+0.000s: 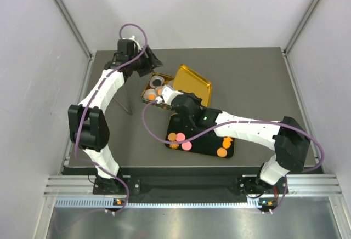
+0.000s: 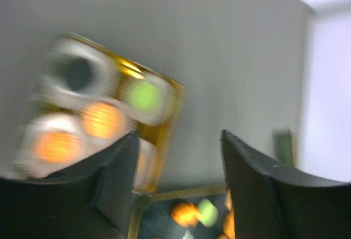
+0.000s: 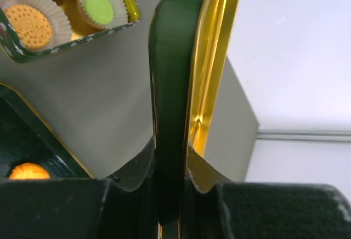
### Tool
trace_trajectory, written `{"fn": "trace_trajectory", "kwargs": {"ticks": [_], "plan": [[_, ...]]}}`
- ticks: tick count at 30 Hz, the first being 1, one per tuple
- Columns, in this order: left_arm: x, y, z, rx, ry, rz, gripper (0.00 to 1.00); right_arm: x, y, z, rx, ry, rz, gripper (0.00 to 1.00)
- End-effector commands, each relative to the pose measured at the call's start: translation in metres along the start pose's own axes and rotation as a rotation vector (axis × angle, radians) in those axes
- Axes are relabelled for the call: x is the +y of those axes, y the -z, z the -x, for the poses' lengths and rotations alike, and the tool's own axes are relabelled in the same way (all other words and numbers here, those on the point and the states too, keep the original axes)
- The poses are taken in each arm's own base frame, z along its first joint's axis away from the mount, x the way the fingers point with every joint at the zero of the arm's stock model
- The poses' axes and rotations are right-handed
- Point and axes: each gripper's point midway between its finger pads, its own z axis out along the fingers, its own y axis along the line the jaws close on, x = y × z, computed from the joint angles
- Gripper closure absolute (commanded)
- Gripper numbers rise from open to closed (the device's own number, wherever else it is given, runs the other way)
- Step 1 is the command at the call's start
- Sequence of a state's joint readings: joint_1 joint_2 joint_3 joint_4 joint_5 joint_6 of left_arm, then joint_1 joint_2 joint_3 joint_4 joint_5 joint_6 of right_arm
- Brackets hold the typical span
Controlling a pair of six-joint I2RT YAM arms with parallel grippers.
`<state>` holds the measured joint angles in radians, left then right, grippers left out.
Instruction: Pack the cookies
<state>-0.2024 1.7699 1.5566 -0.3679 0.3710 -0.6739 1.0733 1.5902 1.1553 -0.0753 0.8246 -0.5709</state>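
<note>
Top, cookies (image 1: 187,145): six loose on the black tray (image 1: 205,143), four orange, two pink; more in the tin (image 1: 147,92) behind it.
Top, obstruction: right claw (image 1: 176,95) covers the tin's near corner.
Left wrist, left claw (image 2: 178,162): wide, empty, above the counter (image 2: 219,58); view blurred.
Left wrist, paper cups (image 2: 101,119): five seen; three orange, one green, one black.
Right wrist, right claw: clamped on the rim of the upright lid (image 3: 170,85).
Right wrist, cups: three seen, two orange, one green.
</note>
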Motion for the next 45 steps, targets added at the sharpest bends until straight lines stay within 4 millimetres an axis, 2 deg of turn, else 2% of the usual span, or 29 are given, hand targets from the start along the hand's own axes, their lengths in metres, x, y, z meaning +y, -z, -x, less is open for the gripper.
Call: {"fn": "trace_trajectory", "kwargs": {"ticks": [1, 2, 3, 4, 5, 6, 7, 8, 10, 12, 13, 15, 16, 20, 21, 22, 25, 26, 28, 29, 30, 31, 32, 33, 36, 39, 45], "plan": [[0.039, 0.027, 0.071, -0.272, -0.062, 0.233, 0.37, -0.042, 0.01, 0.015, -0.005, -0.224, 0.005, 1.0], [0.052, 0.028, 0.074, -0.284, -0.082, 0.281, 0.41, -0.051, 0.011, 0.028, -0.032, -0.274, 0.025, 1.0], [0.072, 0.028, 0.078, -0.303, -0.076, 0.353, 0.45, -0.051, 0.012, 0.026, -0.013, -0.324, 0.055, 1.0], [0.09, 0.028, 0.075, -0.292, -0.058, 0.398, 0.52, -0.071, 0.008, 0.034, -0.026, -0.395, 0.051, 1.0], [0.099, 0.026, 0.072, -0.284, -0.048, 0.414, 0.59, -0.07, 0.006, 0.043, -0.055, -0.442, 0.119, 1.0], [0.105, 0.024, 0.069, -0.274, -0.043, 0.423, 0.6, -0.071, 0.006, 0.046, -0.056, -0.513, 0.163, 1.0], [0.116, 0.02, 0.06, -0.259, -0.04, 0.45, 0.62, -0.091, 0.0, 0.051, -0.078, -0.59, 0.168, 1.0], [0.122, 0.019, 0.057, -0.258, -0.035, 0.464, 0.66, -0.088, 0.0, 0.062, -0.12, -0.643, 0.26, 1.0], [0.14, 0.018, 0.045, -0.251, -0.025, 0.514, 0.69, -0.1, -0.005, 0.073, -0.169, -0.823, 0.4, 1.0], [0.147, 0.016, 0.037, -0.241, -0.018, 0.525, 0.73, -0.105, -0.011, 0.077, -0.172, -0.984, 0.5, 1.0], [0.155, 0.014, 0.027, -0.22, -0.008, 0.54, 0.73, -0.109, -0.019, 0.077, -0.197, -1.041, 0.574, 1.0], [0.164, 0.009, 0.018, -0.205, 0.014, 0.555, 0.76, -0.119, -0.031, 0.079, -0.226, -1.164, 0.62, 1.0], [0.17, 0.004, 0.009, -0.189, 0.032, 0.56, 0.76, -0.113, -0.031, 0.081, -0.236, -1.191, 0.68, 1.0], [0.188, -0.015, -0.011, -0.141, 0.08, 0.577, 0.79, -0.113, -0.042, 0.085, -0.296, -1.366, 0.786, 1.0], [0.19, -0.019, -0.016, -0.129, 0.083, 0.58, 0.79, -0.105, -0.051, 0.074, -0.27, -1.405, 0.801, 1.0], [0.191, -0.022, -0.019, -0.125, 0.091, 0.582, 0.79, -0.113, -0.049, 0.082, -0.347, -1.411, 0.83, 1.0], [0.186, -0.034, -0.034, -0.097, 0.106, 0.547, 0.8, -0.099, -0.058, 0.074, -0.325, -1.495, 0.908, 1.0], [0.184, -0.036, -0.038, -0.09, 0.109, 0.538, 0.8, -0.103, -0.058, 0.078, -0.364, -1.523, 0.923, 1.0], [0.177, -0.043, -0.051, -0.077, 0.114, 0.519, 0.81, -0.093, -0.067, 0.066, -0.344, -1.569, 0.955, 1.0], [0.172, -0.045, -0.055, -0.075, 0.117, 0.505, 0.81, -0.099, -0.067, 0.068, -0.384, -1.6, 0.968, 1.0], [0.169, -0.047, -0.069, -0.053, 0.119, 0.497, 0.81, -0.092, -0.076, 0.056, -0.358, -1.635, 0.972, 1.0], [0.16, -0.048, -0.067, -0.074, 0.133, 0.47, 0.81, -0.09, -0.077, 0.054, -0.363, -1.646, 0.993, 1.0], [0.153, -0.051, -0.076, -0.065, 0.133, 0.455, 0.81, -0.092, -0.078, 0.054, -0.381, -1.67, 1.012, 1.0], [0.154, -0.051, -0.084, -0.057, 0.146, 0.455, 0.81, -0.086, -0.086, 0.046, -0.362, -1.689, 1.021, 1.0], [0.135, -0.055, -0.092, -0.057, 0.131, 0.41, 0.8, -0.077, -0.095, 0.035, -0.35, -1.726, 1.05, 1.0], [0.126, -0.056, -0.093, -0.062, 0.129, 0.391, 0.78, -0.066, -0.102, 0.029, -0.333, -1.757, 1.09, 1.0], [0.141, -0.039, -0.075, -0.093, 0.132, 0.429, 0.75, -0.048, -0.106, 0.022, -0.31, -1.789, 1.173, 1.0]]}}
